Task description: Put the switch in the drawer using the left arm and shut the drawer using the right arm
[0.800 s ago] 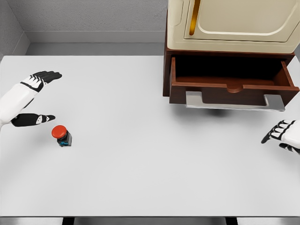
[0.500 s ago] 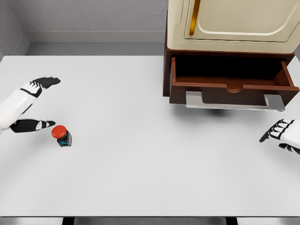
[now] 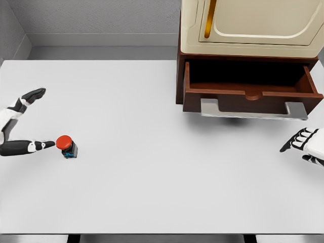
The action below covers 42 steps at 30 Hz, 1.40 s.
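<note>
Head view: left hand point(image 3: 23, 121) spread apart beside the switch point(image 3: 66, 145) near the bench's point(image 3: 152, 177) left edge; grasping comes next, drawer point(image 3: 250, 91) open.

White counter point(image 3: 152, 192) set against grey walls

The view is filled by a plain white counter, lit evenly. A grey speckled back wall point(image 3: 101, 15) is seen beyond it, met by a side wall point(image 3: 7, 30) at the far left corner. A cream cabinet point(image 3: 253, 25) is placed at the counter's far right.
</note>
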Tool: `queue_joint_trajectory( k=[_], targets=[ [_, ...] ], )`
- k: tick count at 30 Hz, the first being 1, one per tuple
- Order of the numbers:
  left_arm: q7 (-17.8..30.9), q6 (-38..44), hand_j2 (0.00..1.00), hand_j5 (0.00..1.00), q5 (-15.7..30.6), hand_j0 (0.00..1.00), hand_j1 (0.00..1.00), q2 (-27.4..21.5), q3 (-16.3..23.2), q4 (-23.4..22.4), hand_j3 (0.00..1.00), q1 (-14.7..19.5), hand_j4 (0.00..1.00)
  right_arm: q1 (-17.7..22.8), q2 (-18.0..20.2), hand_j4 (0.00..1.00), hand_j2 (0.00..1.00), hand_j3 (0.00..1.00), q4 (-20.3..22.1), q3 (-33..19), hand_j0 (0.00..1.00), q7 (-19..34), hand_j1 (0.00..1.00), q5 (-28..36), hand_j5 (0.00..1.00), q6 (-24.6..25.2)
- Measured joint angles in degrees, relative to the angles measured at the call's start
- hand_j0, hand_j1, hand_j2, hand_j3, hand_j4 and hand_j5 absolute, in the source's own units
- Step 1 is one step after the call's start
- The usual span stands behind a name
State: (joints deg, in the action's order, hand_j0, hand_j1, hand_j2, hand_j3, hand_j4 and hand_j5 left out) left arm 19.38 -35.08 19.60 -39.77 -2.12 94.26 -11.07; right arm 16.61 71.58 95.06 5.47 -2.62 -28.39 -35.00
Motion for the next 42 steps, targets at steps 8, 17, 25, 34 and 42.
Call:
queue_joint_trajectory(
  k=[8, 17, 25, 34, 42],
  targets=[
    [0.2, 0.0, 1.0, 1.0, 6.9, 1.0, 1.0, -1.2, 4.4, -0.5, 1.0, -3.4, 1.0, 0.0, 0.2, 0.68, 0.68, 0.68, 0.8, -0.2, 0.68, 0.0, 0.68, -0.1, 0.68, 0.0],
    [0.3, 0.0, 1.0, 1.0, 8.3, 1.0, 1.0, -0.6, 5.4, -1.4, 1.0, -2.4, 1.0, -0.1, 0.3, 0.68, 0.68, 0.68, 0.9, -0.2, 0.68, 0.0, 0.68, 0.0, 0.68, 0.0],
    [0.3, 5.7, 1.0, 1.0, 6.6, 1.0, 1.0, -0.1, 9.2, -4.5, 1.0, 2.1, 1.0, -0.1, 0.2, 0.68, 0.68, 0.68, 0.9, -0.2, 0.68, -0.1, 0.68, 0.0, 0.68, 0.0],
    [0.2, 6.8, 1.0, 1.0, 6.2, 1.0, 1.0, 0.9, 11.9, -9.5, 1.0, 4.3, 1.0, -0.1, 0.3, 0.68, 0.68, 0.68, 1.0, -0.3, 0.68, -0.1, 0.68, 0.1, 0.68, 0.0],
    [0.2, 6.8, 1.0, 1.0, 6.3, 1.0, 1.0, 1.5, 12.3, -12.9, 1.0, 4.2, 1.0, -0.1, 0.3, 0.68, 0.68, 0.68, 1.1, -0.3, 0.68, -0.1, 0.68, 0.1, 0.68, 0.0]
  ],
)
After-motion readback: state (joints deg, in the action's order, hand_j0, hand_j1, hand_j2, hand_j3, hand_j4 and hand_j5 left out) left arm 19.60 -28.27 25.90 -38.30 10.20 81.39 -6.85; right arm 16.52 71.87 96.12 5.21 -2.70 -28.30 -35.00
